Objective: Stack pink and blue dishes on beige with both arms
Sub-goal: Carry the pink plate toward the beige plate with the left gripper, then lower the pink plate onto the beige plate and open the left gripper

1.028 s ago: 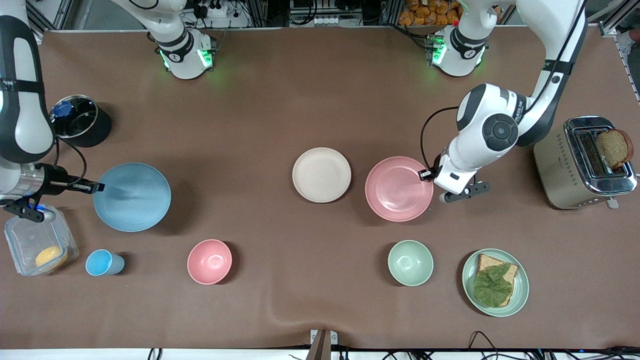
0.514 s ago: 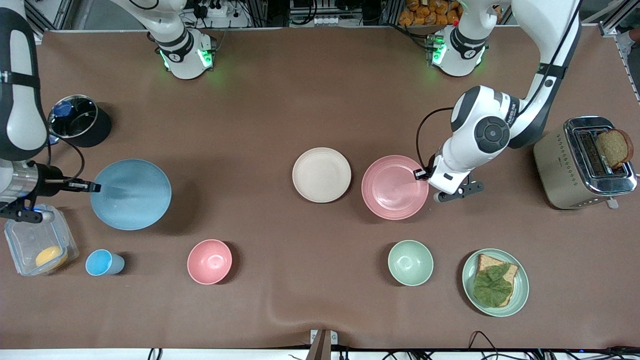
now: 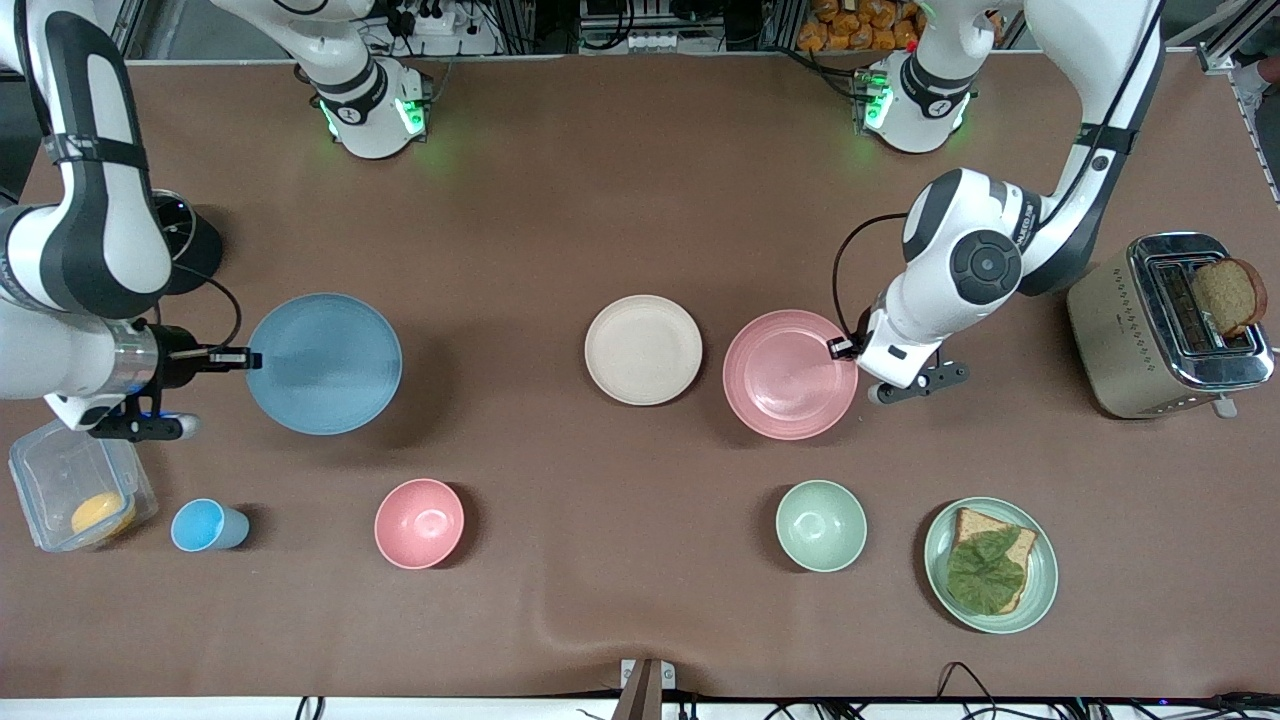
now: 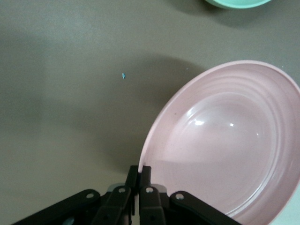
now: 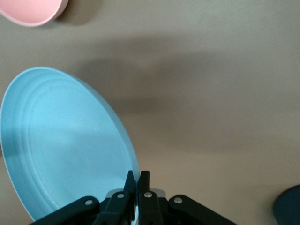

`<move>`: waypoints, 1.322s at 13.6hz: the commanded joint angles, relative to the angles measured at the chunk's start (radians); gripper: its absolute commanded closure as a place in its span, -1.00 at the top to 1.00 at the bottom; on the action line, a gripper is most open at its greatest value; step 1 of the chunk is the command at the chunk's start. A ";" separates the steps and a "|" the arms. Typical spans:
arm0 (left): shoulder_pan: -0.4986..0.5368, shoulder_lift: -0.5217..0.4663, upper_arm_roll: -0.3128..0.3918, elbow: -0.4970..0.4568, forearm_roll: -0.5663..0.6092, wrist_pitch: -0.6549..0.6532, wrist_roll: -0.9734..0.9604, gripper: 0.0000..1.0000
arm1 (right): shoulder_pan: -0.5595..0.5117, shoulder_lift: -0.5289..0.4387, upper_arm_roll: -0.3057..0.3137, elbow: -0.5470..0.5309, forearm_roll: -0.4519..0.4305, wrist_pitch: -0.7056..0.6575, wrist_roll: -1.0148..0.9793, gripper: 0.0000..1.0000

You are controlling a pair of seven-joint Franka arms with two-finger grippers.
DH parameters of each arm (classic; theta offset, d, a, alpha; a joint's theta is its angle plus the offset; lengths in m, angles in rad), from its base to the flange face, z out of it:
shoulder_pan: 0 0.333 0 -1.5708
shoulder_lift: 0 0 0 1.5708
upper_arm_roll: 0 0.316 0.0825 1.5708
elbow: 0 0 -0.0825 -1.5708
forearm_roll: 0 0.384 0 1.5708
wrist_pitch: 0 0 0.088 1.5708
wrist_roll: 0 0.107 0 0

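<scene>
The pale pink plate [image 3: 790, 375] is beside the beige plate [image 3: 643, 349], toward the left arm's end of the table. My left gripper [image 3: 838, 347] is shut on its rim. In the left wrist view the pink plate [image 4: 225, 140] is tilted, casts a shadow on the table, and has its rim pinched by the left gripper [image 4: 139, 171]. The light blue plate [image 3: 323, 363] hangs above the table toward the right arm's end, and my right gripper [image 3: 248, 358] is shut on its rim. The right wrist view shows the blue plate [image 5: 61, 140] clamped in the right gripper [image 5: 137, 178].
Nearer the camera stand a blue cup [image 3: 205, 526], a pink bowl [image 3: 419, 523], a green bowl [image 3: 821, 525] and a green plate [image 3: 1048, 570] with bread and a leaf. A toaster [image 3: 1165, 325], a black pot [image 3: 190, 245] and a plastic container [image 3: 60, 480] stand at the table's ends.
The right arm has carried the blue plate toward the beige plate. The left gripper shifted the pink plate slightly toward the beige plate, then held still.
</scene>
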 commanded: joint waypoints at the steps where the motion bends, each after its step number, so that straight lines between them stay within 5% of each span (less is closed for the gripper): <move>1: 0.004 -0.039 -0.016 0.001 -0.011 -0.049 -0.022 -1.00 | 0.024 0.007 0.000 0.015 0.007 -0.020 0.024 -1.00; 7: -0.016 -0.024 -0.077 0.015 -0.013 -0.043 -0.093 -1.00 | 0.031 0.006 -0.010 0.044 0.050 -0.008 0.037 -1.00; 18: -0.280 0.169 -0.079 0.029 -0.011 0.183 -0.294 -1.00 | -0.072 0.030 -0.021 0.103 0.024 -0.072 -0.055 -1.00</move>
